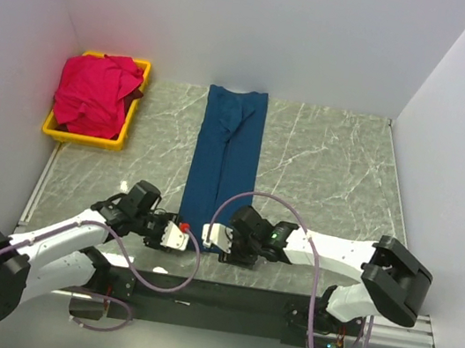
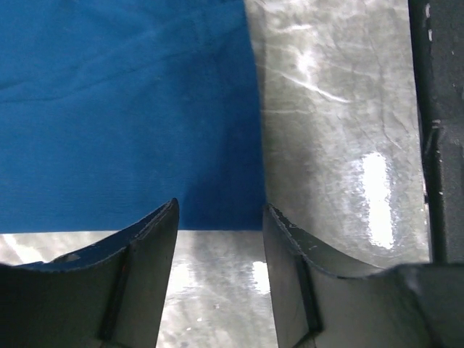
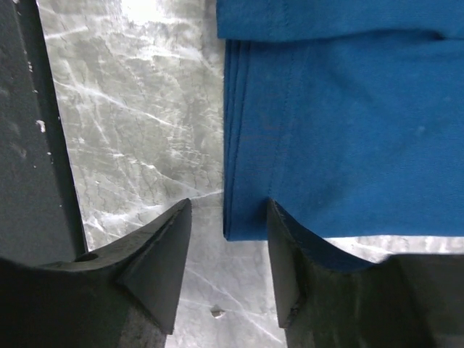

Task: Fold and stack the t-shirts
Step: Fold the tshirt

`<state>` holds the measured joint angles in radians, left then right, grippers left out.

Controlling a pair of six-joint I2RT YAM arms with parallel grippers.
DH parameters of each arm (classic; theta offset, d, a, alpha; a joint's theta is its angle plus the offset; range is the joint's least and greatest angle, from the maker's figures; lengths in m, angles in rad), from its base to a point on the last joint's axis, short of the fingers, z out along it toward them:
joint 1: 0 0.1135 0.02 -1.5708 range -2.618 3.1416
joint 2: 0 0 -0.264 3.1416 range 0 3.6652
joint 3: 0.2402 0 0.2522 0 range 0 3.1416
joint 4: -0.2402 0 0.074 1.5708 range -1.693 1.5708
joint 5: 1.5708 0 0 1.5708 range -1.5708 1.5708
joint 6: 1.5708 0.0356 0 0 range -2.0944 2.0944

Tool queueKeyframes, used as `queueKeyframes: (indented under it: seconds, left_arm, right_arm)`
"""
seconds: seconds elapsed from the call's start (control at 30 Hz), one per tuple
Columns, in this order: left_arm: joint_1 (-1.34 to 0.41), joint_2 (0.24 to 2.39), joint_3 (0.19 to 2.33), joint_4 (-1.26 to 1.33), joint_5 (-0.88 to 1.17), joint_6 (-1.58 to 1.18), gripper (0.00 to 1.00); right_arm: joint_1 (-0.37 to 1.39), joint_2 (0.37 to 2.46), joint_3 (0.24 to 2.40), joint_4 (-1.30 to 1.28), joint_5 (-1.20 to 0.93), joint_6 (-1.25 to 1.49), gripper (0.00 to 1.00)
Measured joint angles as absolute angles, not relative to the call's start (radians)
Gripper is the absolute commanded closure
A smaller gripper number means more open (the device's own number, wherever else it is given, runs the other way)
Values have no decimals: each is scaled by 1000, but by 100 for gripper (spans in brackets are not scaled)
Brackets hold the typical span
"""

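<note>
Straddling near hem corners of the navy t-shirt (image 1: 227,151), left gripper (image 2: 220,209) and right gripper (image 3: 228,205), jaws parted, not yet clamped, presumably to fold it shorter.

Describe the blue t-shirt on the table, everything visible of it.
The blue t-shirt is soft knit cloth, folded lengthwise into a long narrow strip. It lies flat on the grey marbled table, running from its far edge towards the near one. Stacked layers show along one long side. The left tool and right tool stand open, each straddling a near corner; contact cannot be told.
</note>
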<state>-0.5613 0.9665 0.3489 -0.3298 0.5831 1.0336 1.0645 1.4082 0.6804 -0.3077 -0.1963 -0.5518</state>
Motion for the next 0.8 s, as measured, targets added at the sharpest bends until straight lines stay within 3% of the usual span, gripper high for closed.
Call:
queueKeyframes:
  seconds: [0.3,0.4,0.43,0.47,0.53,0.63,0.8]
  left_arm:
    - [-567,1042,370,-341,572,1067,51]
    - [-570,1056,374,-339,571,1079,62]
    - [-572,1064,378,-340,571,1082,69]
    - [-572,1071,382,-340,570,1085,73]
    - [-573,1078,387,-344,562,1091,88]
    - [-573,1069,389,-366,560,1094,99]
    - [-575,1016,433,-469,597,1075,100]
  right_arm:
    - [1065,1462,714,-323,-187,-550,65]
    - [1065,1473,724,-322,-174,-549,82]
    - [1065,1477,730,-323,-169,-549,95]
    - [1065,1483,736,-325,-165,-551,100]
    - [1065,1490,745,-329,-162,-543,100]
    - [1065,1488,747,-339,-164,-538,100]
    - [1065,1399,745,-411,-191,-514,100]
